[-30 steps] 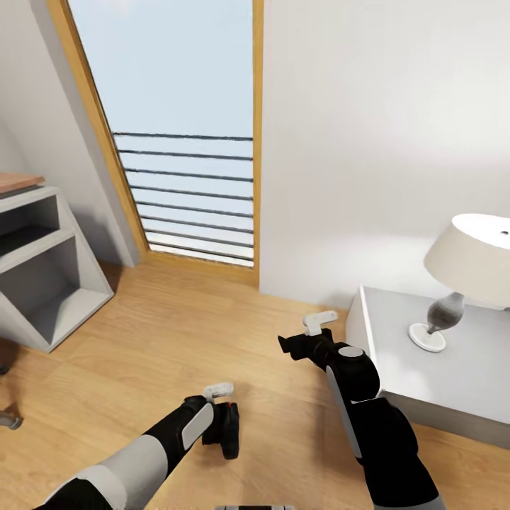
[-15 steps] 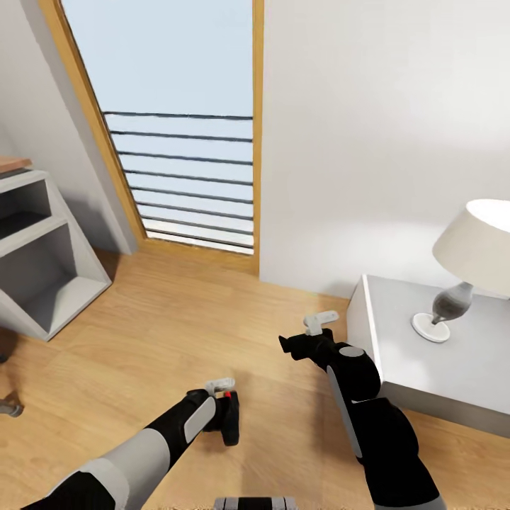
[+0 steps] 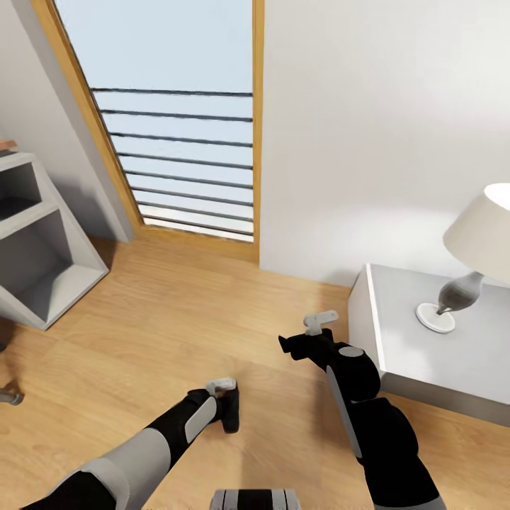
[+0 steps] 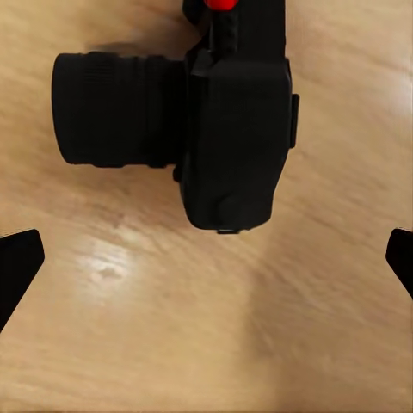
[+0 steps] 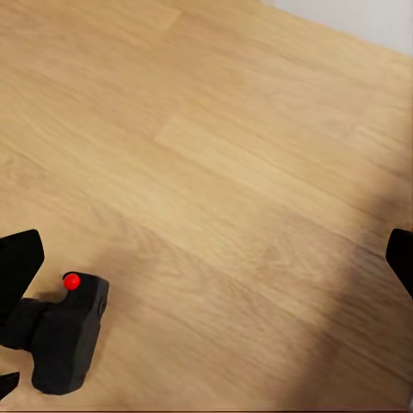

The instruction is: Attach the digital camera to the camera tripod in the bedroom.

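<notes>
We are at the pick-up step. The digital camera lies on the wooden floor, right under our left gripper, whose fingers are spread wide. Next we must go lower and squeeze its body. Our right gripper is spread too, holding nothing. A lamp stands on a grey table beside the white wall.

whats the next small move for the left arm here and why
Probably ease the left gripper straight down over the digital camera and then close. In the left wrist view the camera lies on the wooden floor ahead of the wide-open fingertips, not yet between them, so nothing is gripped. The right gripper is open over bare floor and can wait.
</notes>
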